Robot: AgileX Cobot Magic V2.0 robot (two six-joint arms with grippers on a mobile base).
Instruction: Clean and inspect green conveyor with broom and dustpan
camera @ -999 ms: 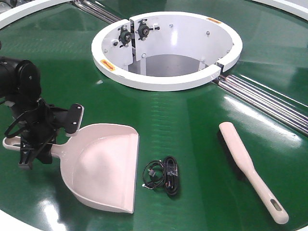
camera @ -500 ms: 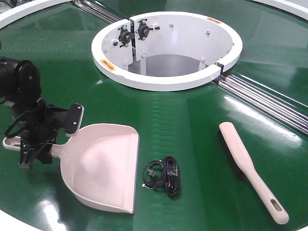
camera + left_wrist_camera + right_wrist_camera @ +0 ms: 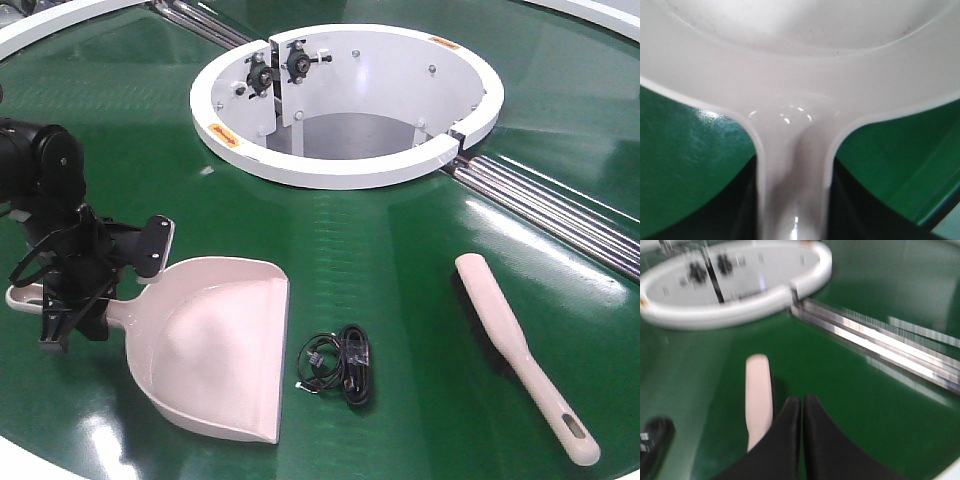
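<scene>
The beige dustpan (image 3: 215,345) lies flat on the green conveyor (image 3: 400,240) at the front left, its lip toward the right. My left gripper (image 3: 78,305) is shut on its handle. In the left wrist view the dustpan handle (image 3: 792,185) runs between dark fingers (image 3: 737,210) that press against both of its sides. The broom (image 3: 515,345) lies at the front right, handle toward the near edge. My right gripper (image 3: 802,401) is shut and empty, hovering just right of the broom (image 3: 759,400); that view is blurred. It does not show in the front view.
A small black coiled cable (image 3: 345,365) lies between dustpan and broom. The white ring hub (image 3: 345,165) stands behind them. A steel roller seam (image 3: 550,205) runs from the hub to the right. The conveyor's white rim (image 3: 30,455) borders the near edge.
</scene>
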